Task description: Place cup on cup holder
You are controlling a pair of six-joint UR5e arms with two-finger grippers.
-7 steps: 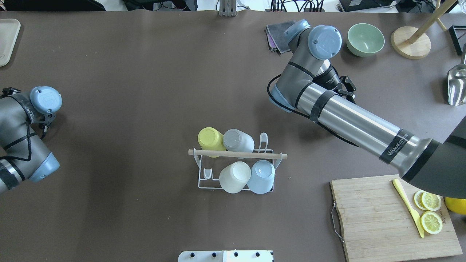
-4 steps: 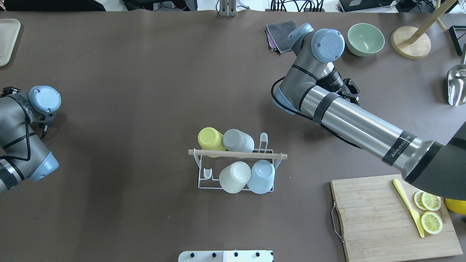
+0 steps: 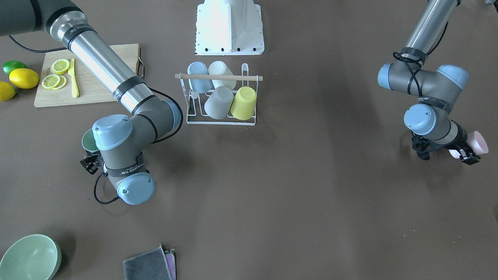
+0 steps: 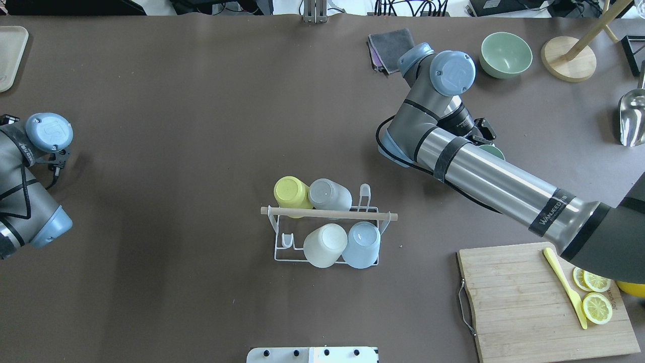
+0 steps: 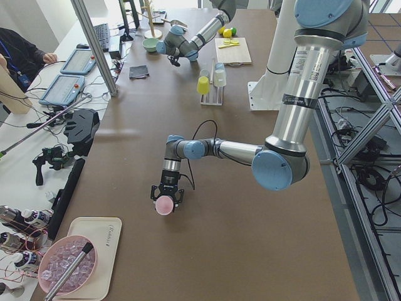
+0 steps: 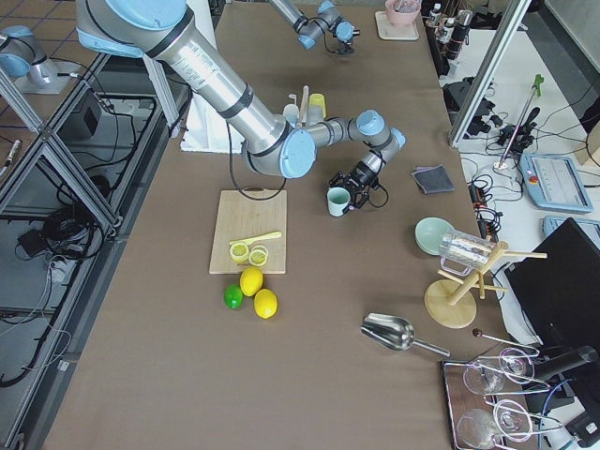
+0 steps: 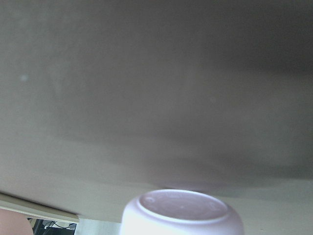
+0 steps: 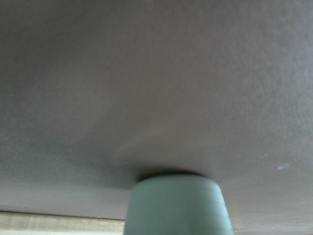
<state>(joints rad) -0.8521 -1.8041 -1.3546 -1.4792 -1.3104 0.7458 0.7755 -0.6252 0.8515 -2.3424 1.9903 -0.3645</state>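
The cup holder (image 4: pixel 283 248), a white wire rack with a wooden rod (image 4: pixel 327 214), stands mid-table and carries a yellow cup (image 4: pixel 289 191), a grey one, a white one and a light blue one. It also shows in the front-facing view (image 3: pixel 249 120). My left gripper (image 3: pixel 451 153) is closing on a pink cup (image 3: pixel 476 143) far to the rack's left, just above the table; the cup's base fills the left wrist view (image 7: pixel 182 215). My right gripper (image 4: pixel 485 137) is closing on a green cup (image 6: pixel 337 201) behind and right of the rack, low over the table (image 8: pixel 176 205).
A wooden cutting board (image 4: pixel 509 282) with a yellow knife and lemon slices lies at the front right. A green bowl (image 4: pixel 505 54), a folded grey cloth (image 4: pixel 388 46), a wooden stand and a metal scoop (image 4: pixel 632 118) sit along the back right. A tray (image 4: pixel 10 55) lies back left.
My right wrist has swung toward the robot's side, and the green cup now peeks out beside the forearm. My left wrist has shifted left and slightly back.
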